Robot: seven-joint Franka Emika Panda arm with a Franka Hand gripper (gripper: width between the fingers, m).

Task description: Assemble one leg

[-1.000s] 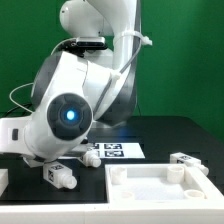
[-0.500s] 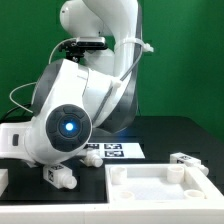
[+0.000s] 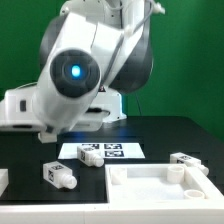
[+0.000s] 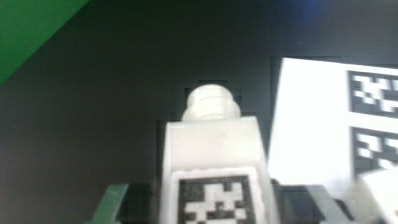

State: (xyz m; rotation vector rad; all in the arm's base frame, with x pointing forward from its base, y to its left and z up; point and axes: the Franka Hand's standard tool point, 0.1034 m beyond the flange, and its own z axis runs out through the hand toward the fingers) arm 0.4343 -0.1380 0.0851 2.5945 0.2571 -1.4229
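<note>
A small white tagged leg (image 4: 214,140) sits between the jaws, which seem closed on its square end. Its long axis runs straight out from them, rounded tip leading. In the exterior view, the white panel (image 3: 125,190) lies at four o'clock from the marker board (image 3: 103,152).

No words, numbers or brand names can be read anywhere. The only signs are black-and-white square tag marks. In the exterior view three sit side by side on the marker board (image 3: 103,152) at lower centre, two on a leg (image 3: 60,175) at lower left, and one on a second leg (image 3: 183,160) near the right edge. In the wrist view one tag shows on a leg (image 4: 215,165), and parts of two more show on the marker board (image 4: 329,110).
</note>
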